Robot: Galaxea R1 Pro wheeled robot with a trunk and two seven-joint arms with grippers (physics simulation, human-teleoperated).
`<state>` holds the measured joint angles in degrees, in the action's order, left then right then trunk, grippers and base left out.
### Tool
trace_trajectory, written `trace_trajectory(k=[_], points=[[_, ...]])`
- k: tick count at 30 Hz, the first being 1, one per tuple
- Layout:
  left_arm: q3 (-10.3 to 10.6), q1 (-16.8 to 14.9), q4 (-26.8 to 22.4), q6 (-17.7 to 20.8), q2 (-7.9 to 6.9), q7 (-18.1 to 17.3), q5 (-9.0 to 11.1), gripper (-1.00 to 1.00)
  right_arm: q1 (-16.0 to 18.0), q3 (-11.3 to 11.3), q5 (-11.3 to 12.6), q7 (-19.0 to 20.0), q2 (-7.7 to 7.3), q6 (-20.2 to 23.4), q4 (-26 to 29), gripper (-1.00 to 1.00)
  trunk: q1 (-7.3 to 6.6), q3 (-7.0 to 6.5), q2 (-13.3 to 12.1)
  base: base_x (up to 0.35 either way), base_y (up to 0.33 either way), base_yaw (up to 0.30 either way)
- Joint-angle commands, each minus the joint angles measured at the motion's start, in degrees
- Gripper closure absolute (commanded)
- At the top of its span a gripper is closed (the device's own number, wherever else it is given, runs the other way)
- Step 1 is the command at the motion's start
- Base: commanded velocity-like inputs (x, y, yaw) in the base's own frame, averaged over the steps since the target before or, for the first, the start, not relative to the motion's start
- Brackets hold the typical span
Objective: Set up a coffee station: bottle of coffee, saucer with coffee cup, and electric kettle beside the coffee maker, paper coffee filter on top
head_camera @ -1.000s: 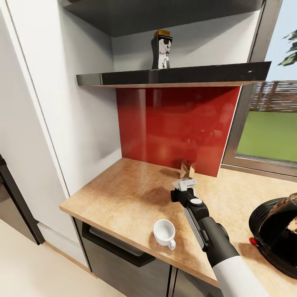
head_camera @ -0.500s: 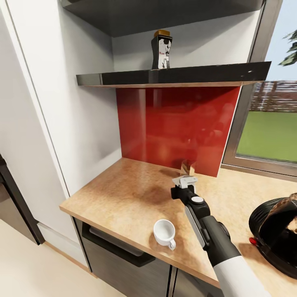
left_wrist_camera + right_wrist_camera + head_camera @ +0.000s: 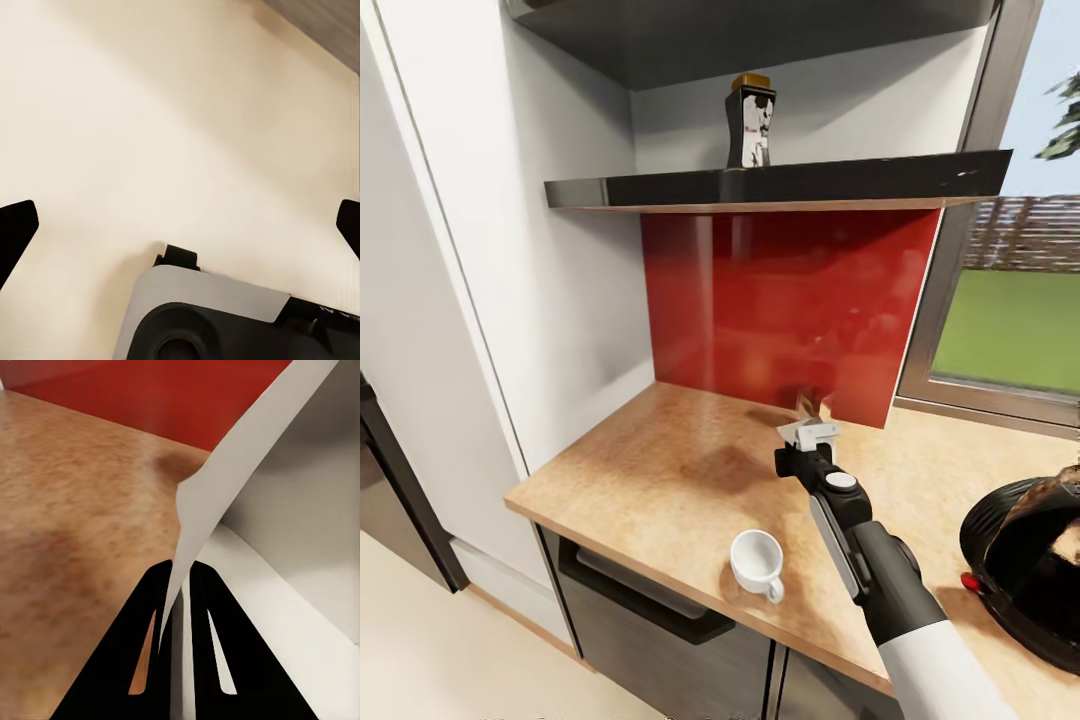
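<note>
The right gripper (image 3: 174, 622) was pinched on the thin edge of the paper coffee filter (image 3: 225, 487), holding it above the kitchen countertop (image 3: 660, 480) near the red backsplash (image 3: 780, 300). That slim grip looked risky: a quick swing could let the paper slip or fold. The coffee cup (image 3: 757, 562) sat near the counter's front edge, the electric kettle (image 3: 1025, 560) off to the right, and the bottle of coffee (image 3: 750, 118) on the shelf (image 3: 780, 185). The left gripper's (image 3: 180, 225) fingers were spread apart, empty.

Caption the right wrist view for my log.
Right gripper pinching the paper coffee filter edge-on above the kitchen countertop.
</note>
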<state>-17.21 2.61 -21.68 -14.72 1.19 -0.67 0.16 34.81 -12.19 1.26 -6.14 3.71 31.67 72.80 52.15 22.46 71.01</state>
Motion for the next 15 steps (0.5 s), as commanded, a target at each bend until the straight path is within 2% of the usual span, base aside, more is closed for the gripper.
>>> trace_trajectory(k=[1, 15], points=[[-0.19, 0.03, -0.12, -0.04, 0.05, -0.06, 0.01, -1.00, 0.03, -0.11, 0.23, -0.36, -0.02, 0.27, 0.05, 1.00, -0.01, 0.05, 0.03, -0.123, -0.093, 0.000], [-0.19, 0.03, -0.12, -0.04, 0.05, -0.04, 0.01, -1.00, 0.04, -0.11, 0.18, -0.36, -0.01, 0.25, 0.06, 1.00, -0.01, 0.05, 0.03, -0.011, -0.008, 0.000]])
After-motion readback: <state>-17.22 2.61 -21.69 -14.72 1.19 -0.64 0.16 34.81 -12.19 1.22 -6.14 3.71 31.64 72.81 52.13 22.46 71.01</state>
